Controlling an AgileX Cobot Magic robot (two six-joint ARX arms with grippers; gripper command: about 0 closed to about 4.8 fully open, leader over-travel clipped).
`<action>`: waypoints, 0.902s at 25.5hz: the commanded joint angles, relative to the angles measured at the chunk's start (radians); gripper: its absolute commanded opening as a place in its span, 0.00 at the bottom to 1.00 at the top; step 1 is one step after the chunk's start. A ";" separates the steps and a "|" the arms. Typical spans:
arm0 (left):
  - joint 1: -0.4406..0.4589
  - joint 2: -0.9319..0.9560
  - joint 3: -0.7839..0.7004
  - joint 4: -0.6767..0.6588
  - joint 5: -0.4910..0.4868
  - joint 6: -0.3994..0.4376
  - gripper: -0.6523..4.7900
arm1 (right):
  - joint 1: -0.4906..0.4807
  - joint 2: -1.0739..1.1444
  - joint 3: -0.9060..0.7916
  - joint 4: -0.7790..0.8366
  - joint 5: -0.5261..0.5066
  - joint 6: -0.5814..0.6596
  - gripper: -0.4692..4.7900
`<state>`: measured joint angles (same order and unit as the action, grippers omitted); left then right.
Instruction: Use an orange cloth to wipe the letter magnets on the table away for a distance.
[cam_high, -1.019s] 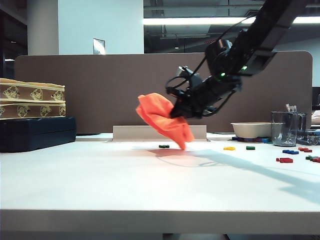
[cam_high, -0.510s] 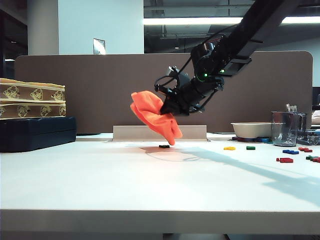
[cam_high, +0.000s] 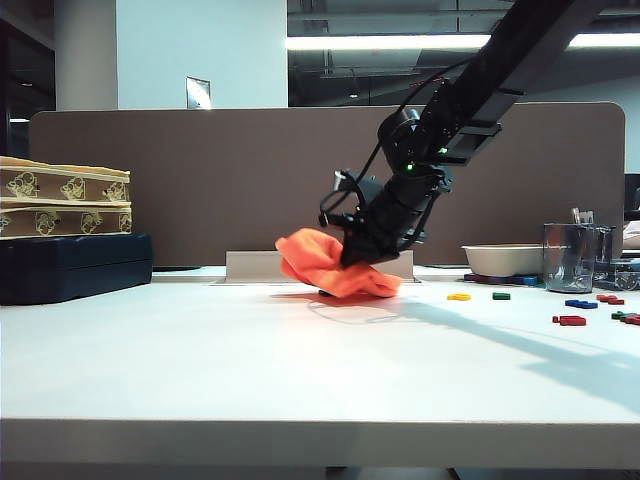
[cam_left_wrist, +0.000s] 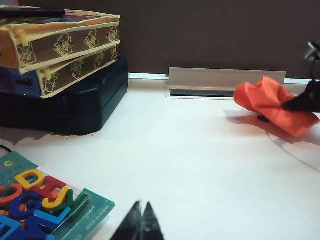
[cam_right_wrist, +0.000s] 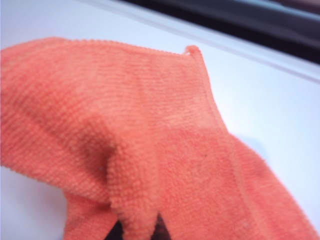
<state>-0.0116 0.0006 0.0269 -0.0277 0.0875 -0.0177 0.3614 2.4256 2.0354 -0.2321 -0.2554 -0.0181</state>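
The orange cloth (cam_high: 335, 270) lies rumpled on the white table (cam_high: 250, 360) near its back edge. My right gripper (cam_high: 358, 255) reaches down from the upper right and is shut on a fold of it. Up close, the cloth (cam_right_wrist: 150, 150) fills the right wrist view, with the right gripper (cam_right_wrist: 138, 225) pinching the fold. A dark letter magnet (cam_left_wrist: 261, 118) peeks out under the cloth (cam_left_wrist: 272, 105). Loose letter magnets lie to the right: yellow (cam_high: 459, 297), green (cam_high: 501, 296), blue (cam_high: 580, 303), red (cam_high: 571, 320). My left gripper (cam_left_wrist: 143, 206) is shut and holds nothing, low over the near table.
Patterned boxes (cam_high: 65, 200) stacked on a black case (cam_high: 75, 265) stand at the left. A white bowl (cam_high: 503, 260) and a glass cup (cam_high: 570, 257) stand at the right. A brown divider (cam_high: 200, 170) runs along the back. A packet of letters (cam_left_wrist: 45, 200) lies by the left gripper.
The right arm has come down with the cloth, from hanging in the air onto the table. The cloth now covers the dark green magnet. The left gripper is still.
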 joint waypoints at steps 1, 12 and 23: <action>0.001 0.001 0.006 0.005 0.003 0.003 0.11 | 0.000 -0.006 0.005 -0.068 0.060 -0.080 0.15; 0.001 0.001 0.006 0.006 0.004 0.003 0.11 | -0.002 -0.006 0.005 -0.162 0.214 -0.150 0.15; 0.001 0.001 0.006 0.006 0.003 0.003 0.11 | -0.091 -0.021 0.005 -0.275 0.276 -0.171 0.15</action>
<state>-0.0116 0.0006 0.0269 -0.0277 0.0875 -0.0177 0.2836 2.4123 2.0380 -0.4774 0.0048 -0.1852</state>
